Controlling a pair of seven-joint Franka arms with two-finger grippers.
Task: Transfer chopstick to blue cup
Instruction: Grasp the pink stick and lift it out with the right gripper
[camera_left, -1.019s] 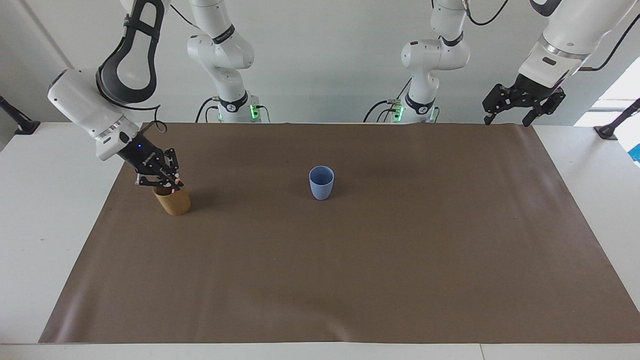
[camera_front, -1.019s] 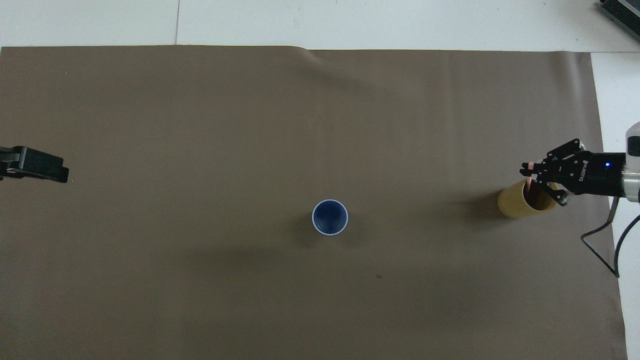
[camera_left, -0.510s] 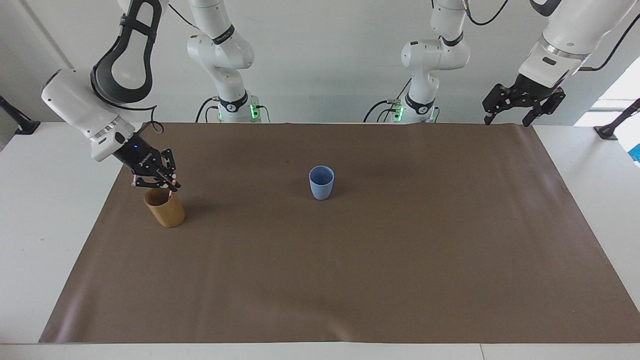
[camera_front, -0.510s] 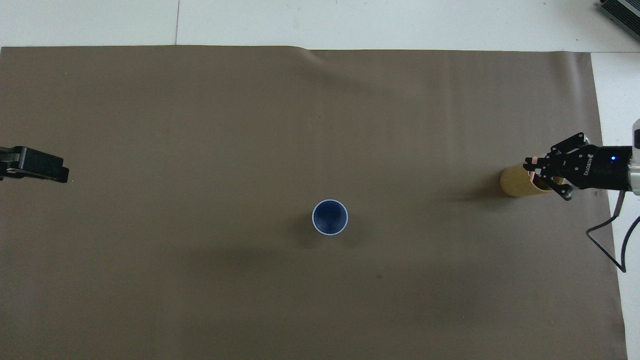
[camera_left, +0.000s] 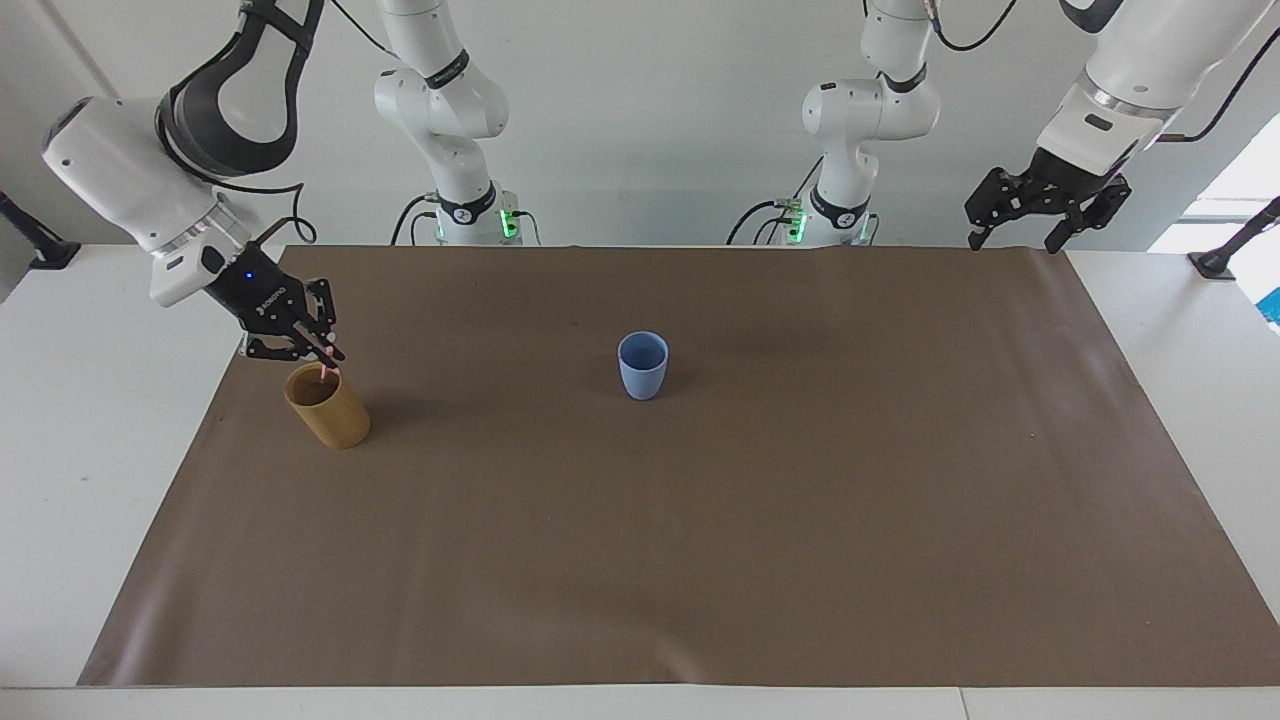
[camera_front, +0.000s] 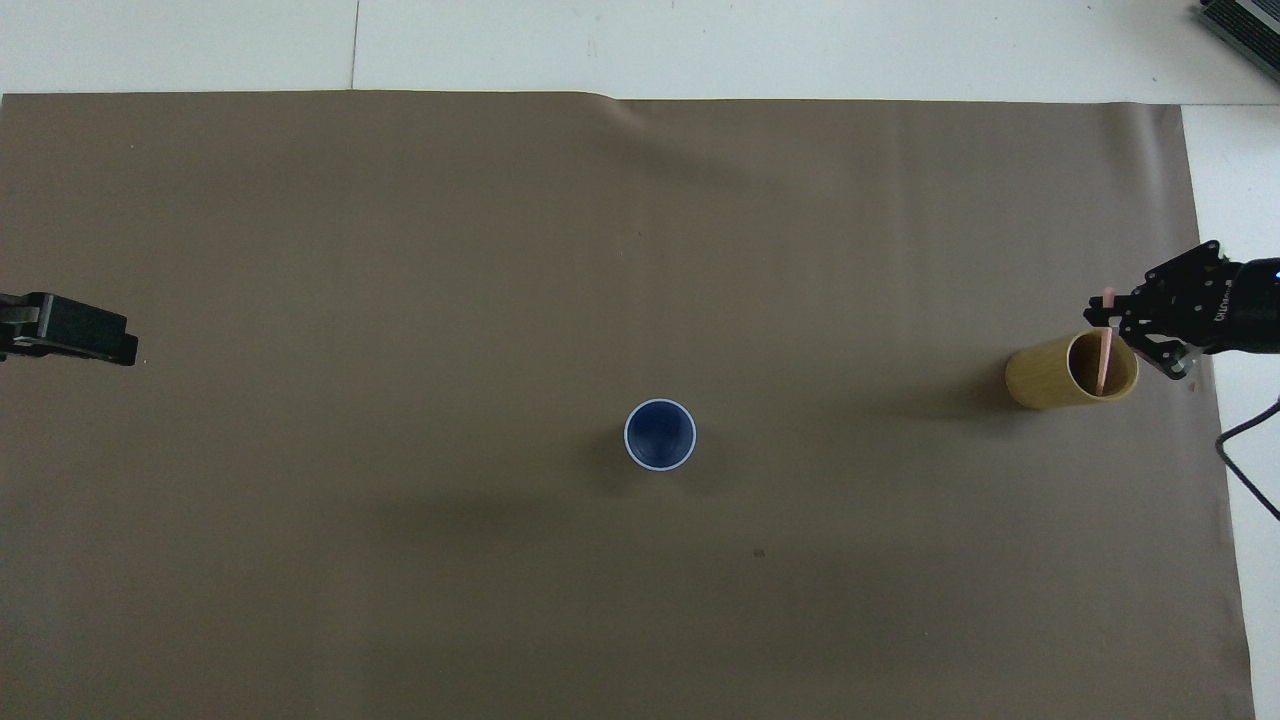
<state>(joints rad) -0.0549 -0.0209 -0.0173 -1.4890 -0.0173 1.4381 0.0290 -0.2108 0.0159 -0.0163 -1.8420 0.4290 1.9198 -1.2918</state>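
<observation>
Early stage: the right gripper, fingertips pinched on the top of the pink chopstick, is over the tan bamboo cup, the stick's lower end inside its mouth. Carry and drop into the empty blue cup, mid-mat, remain. The open left gripper waits.

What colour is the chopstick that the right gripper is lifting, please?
Light pink; the chopstick shows best in the overhead view, standing out against the tan cup.

tan bamboo cup upright on brown mat, white table
</observation>
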